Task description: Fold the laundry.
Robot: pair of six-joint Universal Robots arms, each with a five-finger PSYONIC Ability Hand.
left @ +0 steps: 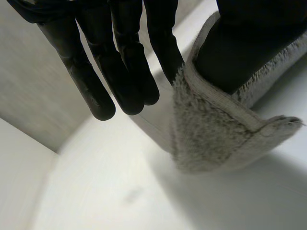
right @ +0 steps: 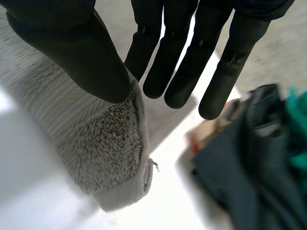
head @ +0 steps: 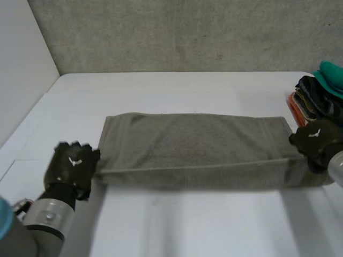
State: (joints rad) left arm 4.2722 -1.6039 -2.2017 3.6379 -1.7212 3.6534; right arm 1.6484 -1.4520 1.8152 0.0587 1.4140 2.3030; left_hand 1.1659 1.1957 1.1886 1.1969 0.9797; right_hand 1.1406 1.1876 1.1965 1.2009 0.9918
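Left hand (head: 72, 165) and right hand (head: 316, 140) apparently pinching towel (head: 195, 150) ends, long axis left-right

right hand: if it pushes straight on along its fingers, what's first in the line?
Probably the bare table just past the fingertips of the right hand, between the towel end it pinches and the clothes stack. Depth is unclear; the stack sits close beside that line.
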